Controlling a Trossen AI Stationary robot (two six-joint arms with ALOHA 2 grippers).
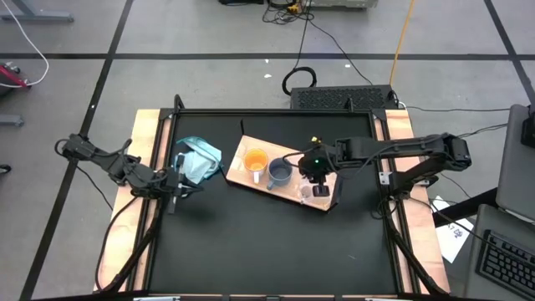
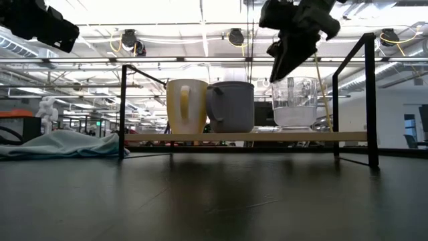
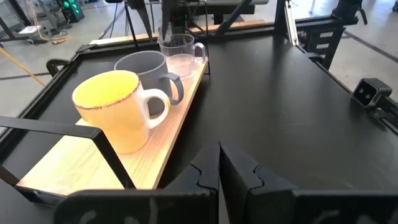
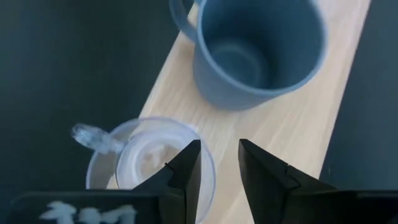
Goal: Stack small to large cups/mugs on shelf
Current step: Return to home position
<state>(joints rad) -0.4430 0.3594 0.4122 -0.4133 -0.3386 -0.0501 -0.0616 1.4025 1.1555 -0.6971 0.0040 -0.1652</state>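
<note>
High view: orange mug (image 1: 255, 159), grey mug (image 1: 278, 173), clear cup (image 2: 294, 104) lined up on shelf (image 1: 240, 174), my right jaws narrow, empty, above the clear cup, left jaws closed; cup likely light, slick, fragile, grip its rim.

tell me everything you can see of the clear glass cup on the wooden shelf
The clear glassy cup is see-through, with a small clear handle on its side, and looks whitish low down. It stands upright, mouth up, on the light-wood shelf at one end of the row, beside the blue-grey mug with a gap between them. The right gripper hangs open just above its rim; nothing grips it.
</note>
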